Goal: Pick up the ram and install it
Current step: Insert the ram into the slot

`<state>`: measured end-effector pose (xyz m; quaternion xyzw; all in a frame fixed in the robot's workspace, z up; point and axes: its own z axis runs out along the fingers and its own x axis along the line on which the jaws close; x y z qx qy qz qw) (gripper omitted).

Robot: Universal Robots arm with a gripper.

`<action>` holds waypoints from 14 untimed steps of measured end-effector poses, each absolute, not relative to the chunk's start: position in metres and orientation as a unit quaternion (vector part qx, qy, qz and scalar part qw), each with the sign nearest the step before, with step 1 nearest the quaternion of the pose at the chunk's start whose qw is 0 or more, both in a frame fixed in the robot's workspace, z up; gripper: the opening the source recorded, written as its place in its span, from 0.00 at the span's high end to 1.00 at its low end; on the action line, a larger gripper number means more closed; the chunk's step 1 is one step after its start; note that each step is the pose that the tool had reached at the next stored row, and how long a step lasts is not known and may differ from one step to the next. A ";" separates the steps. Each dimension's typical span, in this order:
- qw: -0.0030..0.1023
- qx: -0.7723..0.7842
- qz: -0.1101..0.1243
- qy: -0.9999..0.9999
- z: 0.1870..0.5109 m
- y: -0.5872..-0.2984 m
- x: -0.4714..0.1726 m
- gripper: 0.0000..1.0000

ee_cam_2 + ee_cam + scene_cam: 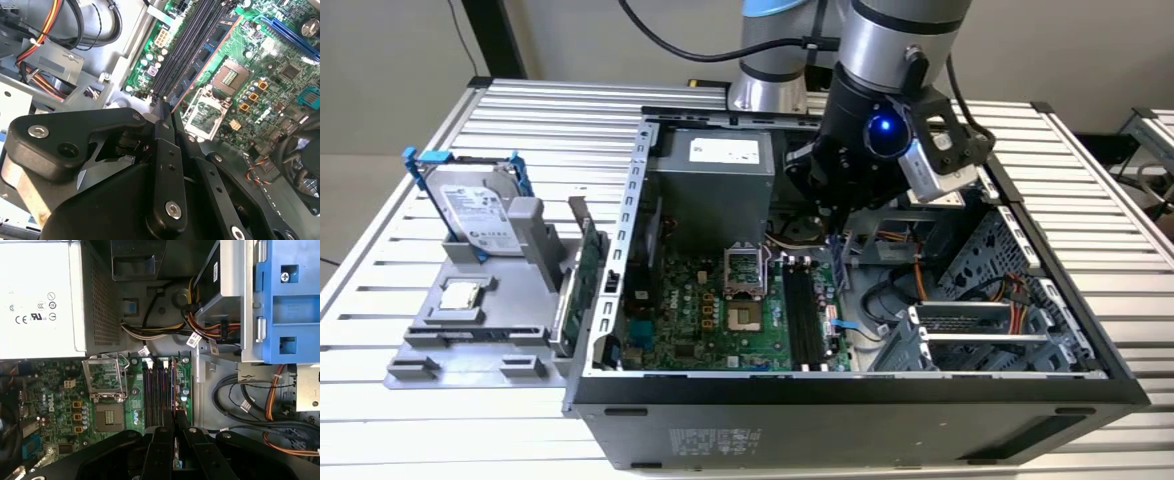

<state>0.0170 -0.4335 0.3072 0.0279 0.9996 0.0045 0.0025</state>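
Your gripper [165,112] sits nearest, its fingers pinched tight on the ram [200,60] — thin edge caught between the tips.

You can see the ram running lengthwise along the black memory slots [152,390] of the green motherboard [60,400], beside the processor socket [105,377] — whether it is seated, you cannot tell. Around it stands the open computer case [854,405].

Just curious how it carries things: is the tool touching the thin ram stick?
Touching. In the second wrist view, the tool pinches one end of the ram between its fingers.
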 end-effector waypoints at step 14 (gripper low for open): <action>0.002 0.030 0.005 1.000 0.298 -0.433 0.017 1.00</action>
